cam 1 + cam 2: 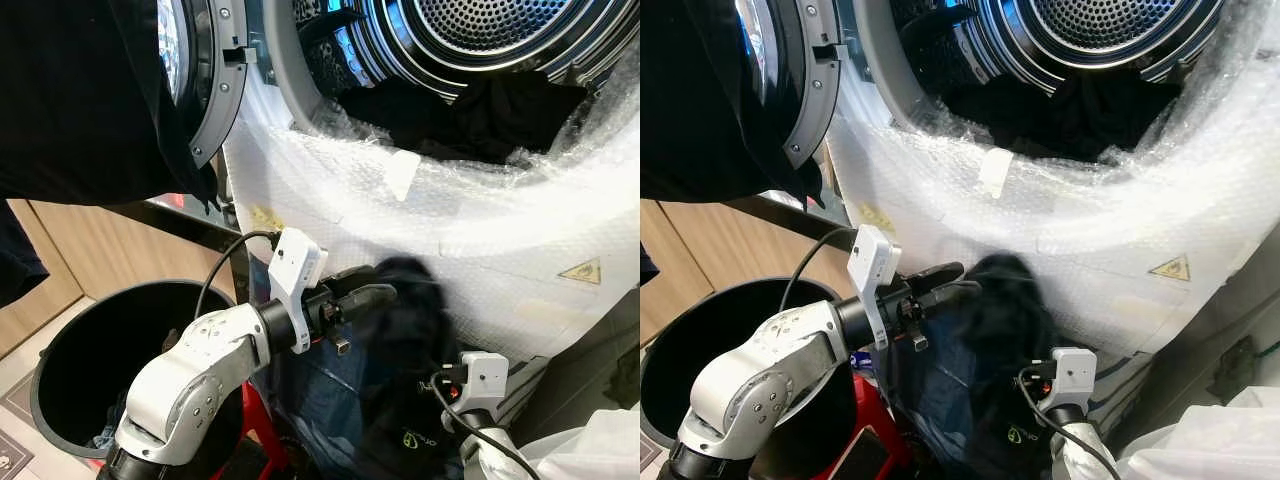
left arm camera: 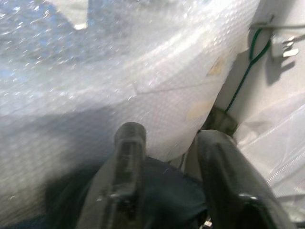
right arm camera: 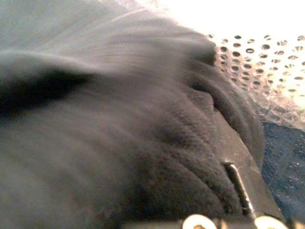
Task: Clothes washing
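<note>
Inspecting your view, you have one dark garment (image 1: 400,350) bunched below the bubble-wrapped washer front (image 1: 450,220); left gripper (image 2: 167,157) fingers spread, garment just past them. Right gripper (image 3: 228,191) lies buried in cloth, its state unclear. One black bin (image 1: 60,380) stands left; more dark laundry (image 1: 450,115) sits in the drum.

Black garment (image 1: 400,330), black bin (image 1: 75,385)

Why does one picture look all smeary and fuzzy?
Right wrist view: the dark garment sits so near the lens that it blurs, with white glare at the top. Left wrist view: soft too, the bubble wrap hazy. Eye views: sharper, with shine on the drum.
</note>
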Robot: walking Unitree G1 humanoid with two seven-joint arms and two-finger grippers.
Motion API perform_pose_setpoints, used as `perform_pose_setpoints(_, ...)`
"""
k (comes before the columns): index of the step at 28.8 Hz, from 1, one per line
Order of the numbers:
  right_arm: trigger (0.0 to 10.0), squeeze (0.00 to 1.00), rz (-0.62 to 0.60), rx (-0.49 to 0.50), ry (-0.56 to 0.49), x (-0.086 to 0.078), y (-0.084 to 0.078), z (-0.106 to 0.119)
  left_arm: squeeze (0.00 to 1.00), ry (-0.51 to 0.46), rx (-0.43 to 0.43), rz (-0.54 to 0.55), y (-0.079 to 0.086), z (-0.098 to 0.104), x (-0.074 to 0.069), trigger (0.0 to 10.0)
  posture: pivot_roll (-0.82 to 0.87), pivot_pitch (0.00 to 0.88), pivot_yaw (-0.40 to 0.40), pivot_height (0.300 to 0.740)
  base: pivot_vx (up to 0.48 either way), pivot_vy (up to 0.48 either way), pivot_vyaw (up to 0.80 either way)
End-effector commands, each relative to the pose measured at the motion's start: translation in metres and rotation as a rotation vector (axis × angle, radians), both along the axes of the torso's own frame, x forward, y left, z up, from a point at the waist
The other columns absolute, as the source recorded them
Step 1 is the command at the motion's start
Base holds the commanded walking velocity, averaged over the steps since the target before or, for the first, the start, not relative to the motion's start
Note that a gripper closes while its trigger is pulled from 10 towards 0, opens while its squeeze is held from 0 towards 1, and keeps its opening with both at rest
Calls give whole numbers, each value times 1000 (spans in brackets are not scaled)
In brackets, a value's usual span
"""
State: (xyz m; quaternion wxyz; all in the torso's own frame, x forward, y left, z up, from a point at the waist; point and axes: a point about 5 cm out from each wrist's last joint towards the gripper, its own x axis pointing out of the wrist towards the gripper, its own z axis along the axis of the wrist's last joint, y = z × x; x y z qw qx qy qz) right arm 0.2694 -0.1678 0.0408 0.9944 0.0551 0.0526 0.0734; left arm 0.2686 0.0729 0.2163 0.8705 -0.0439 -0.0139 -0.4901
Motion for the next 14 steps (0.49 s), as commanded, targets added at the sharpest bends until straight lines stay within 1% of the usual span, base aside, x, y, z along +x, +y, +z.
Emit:
perform_pose_setpoints(1,0,0,-10,-8,-35,4,-2,6,1000,-14,81,19,8,-3,-3,10000,-23,0,15,740,0,0,0)
perform_pose_setpoints(3,0,0,-13,-11,-48,5,-4,9,1000,-18,126,52,14,-7,-1,10000,-24,0,14,740,0,0,0)
perform_pose_setpoints(4,0,0,-16,-2,-61,5,-5,12,1000,-25,155,89,18,-8,2,10000,-24,0,14,740,0,0,0)
perform_pose_setpoints(5,0,0,-16,-2,-61,5,-5,12,1000,-25,155,89,18,-8,2,10000,-24,0,14,740,0,0,0)
perform_pose_setpoints(6,0,0,-5,7,-79,4,-7,16,1000,-23,177,172,24,-12,9,10000,-25,0,15,740,0,0,0)
perform_pose_setpoints(7,0,0,5,12,-93,4,-9,18,1000,-21,191,231,29,-14,14,10000,-24,0,14,740,0,0,0)
perform_pose_setpoints(8,0,0,26,18,-104,3,-9,21,1000,-18,205,326,37,-17,21,10000,-24,0,13,740,0,0,0)
perform_pose_setpoints(9,0,0,67,23,-115,0,-10,25,1000,-14,208,474,50,-22,30,10000,-24,0,12,740,0,0,0)
perform_pose_setpoints(10,0,0,85,24,-120,-2,-10,27,1000,-13,205,532,56,-24,34,10000,-24,0,12,740,0,0,0)
perform_pose_setpoints(12,0,0,157,16,-119,-7,-9,30,1000,-44,220,691,74,-27,41,10000,-30,4,7,740,0,0,0)
perform_pose_setpoints(13,0,0,192,24,-120,-10,-6,32,86,-28,185,758,83,-29,42,10000,-31,8,7,740,0,0,0)
perform_pose_setpoints(14,0,0,201,27,-121,-11,-6,32,86,-22,175,773,85,-29,42,10000,-32,14,5,740,0,0,0)
